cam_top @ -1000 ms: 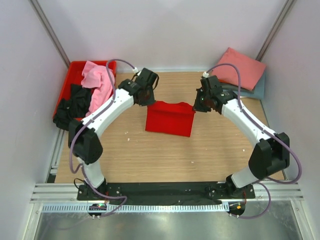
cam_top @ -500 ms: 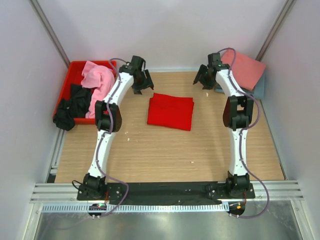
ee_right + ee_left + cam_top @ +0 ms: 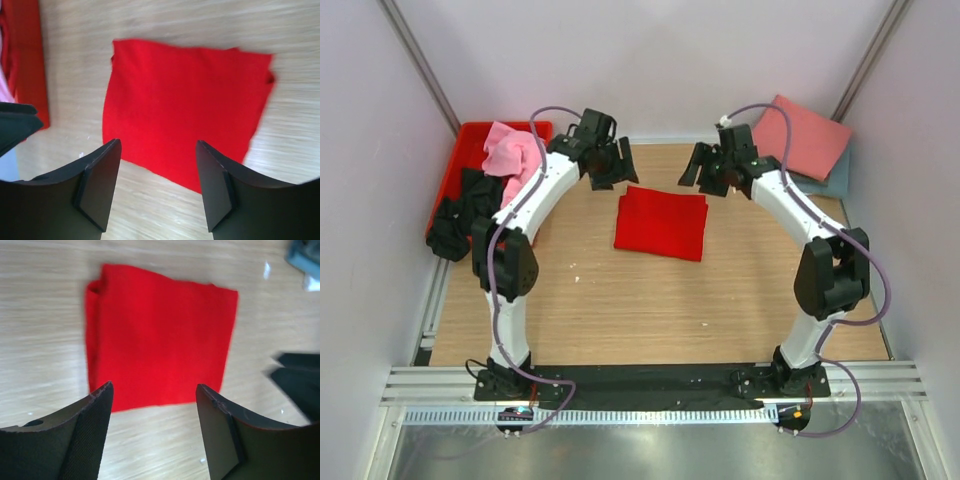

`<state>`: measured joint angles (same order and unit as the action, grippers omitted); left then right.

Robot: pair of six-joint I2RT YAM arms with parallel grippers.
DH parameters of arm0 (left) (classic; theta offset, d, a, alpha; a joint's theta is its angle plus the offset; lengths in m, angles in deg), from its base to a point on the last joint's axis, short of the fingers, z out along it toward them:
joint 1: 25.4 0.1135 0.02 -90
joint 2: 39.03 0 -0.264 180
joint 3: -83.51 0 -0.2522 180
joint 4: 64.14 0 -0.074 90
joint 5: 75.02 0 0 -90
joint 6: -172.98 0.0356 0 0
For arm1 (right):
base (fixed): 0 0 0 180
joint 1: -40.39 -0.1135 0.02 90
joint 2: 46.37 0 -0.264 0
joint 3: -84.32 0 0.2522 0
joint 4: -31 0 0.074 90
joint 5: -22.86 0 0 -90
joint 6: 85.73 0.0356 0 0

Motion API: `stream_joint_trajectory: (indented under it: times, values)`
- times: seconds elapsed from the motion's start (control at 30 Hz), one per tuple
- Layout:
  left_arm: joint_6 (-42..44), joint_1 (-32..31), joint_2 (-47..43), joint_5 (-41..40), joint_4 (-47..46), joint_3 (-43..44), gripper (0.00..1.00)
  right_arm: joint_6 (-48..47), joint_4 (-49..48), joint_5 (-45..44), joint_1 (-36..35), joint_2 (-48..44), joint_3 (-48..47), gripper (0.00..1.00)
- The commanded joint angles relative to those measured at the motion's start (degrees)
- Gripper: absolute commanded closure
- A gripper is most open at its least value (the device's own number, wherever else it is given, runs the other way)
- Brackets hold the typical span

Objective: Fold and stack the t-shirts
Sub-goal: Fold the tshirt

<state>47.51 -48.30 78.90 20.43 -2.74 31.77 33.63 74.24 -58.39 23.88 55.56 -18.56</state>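
A bright red t-shirt (image 3: 661, 223) lies folded flat in a rectangle mid-table, also filling the left wrist view (image 3: 160, 340) and the right wrist view (image 3: 185, 105). My left gripper (image 3: 610, 168) hovers open just beyond its far left corner, nothing between the jaws (image 3: 155, 390). Off the far right corner my right gripper (image 3: 705, 172) is open and empty too (image 3: 159, 145). A salmon pink t-shirt (image 3: 810, 135) rests folded on a grey-blue one (image 3: 832, 180) at the back right. A light pink t-shirt (image 3: 515, 155) and a black t-shirt (image 3: 460, 205) lie crumpled in the crate.
The red plastic crate (image 3: 470, 138) stands at the back left, its wall showing in the right wrist view (image 3: 25, 60). White walls close the table on three sides. Bare wood lies between the red shirt and the arm bases.
A second ago both grippers held the red shirt up by its far edge. They have opened and let go; the shirt now lies folded flat, and both arms have drawn back above its far corners.
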Motion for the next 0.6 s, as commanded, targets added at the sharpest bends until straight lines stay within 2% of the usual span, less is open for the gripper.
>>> stream_joint_trajectory:
  times: [0.0,0.03,0.1,0.13,0.2,0.37,0.57]
  values:
    - [-1.00,-1.36,-3.75,2.01,-7.46,-9.34,0.33,3.06,-11.16,12.30,0.34,1.87,9.20,0.35]
    - [-1.62,-2.15,-4.02,2.97,-10.69,-11.47,0.33,3.41,-14.06,15.82,-0.44,2.48,10.36,0.40]
    - [-3.29,-3.20,-4.20,5.88,-13.52,-16.47,0.34,5.08,-21.02,24.41,-1.15,5.11,12.21,0.43]
    - [-4.08,-3.38,-3.85,7.19,-16.06,-17.72,0.35,6.13,-24.78,25.86,-1.68,6.08,12.74,0.48]
    - [-4.70,-3.82,-3.23,8.78,-18.27,-20.96,0.36,6.93,-27.09,27.71,-1.86,9.42,14.32,0.50]
    - [-4.18,-3.91,0.89,9.84,-21.27,-24.76,0.39,5.97,-25.70,21.06,-2.47,12.86,19.32,0.57]
    - [-3.56,-5.49,-1.55,7.04,-22.41,-35.03,0.42,6.32,-21.32,9.12,-5.28,7.50,29.96,0.58]
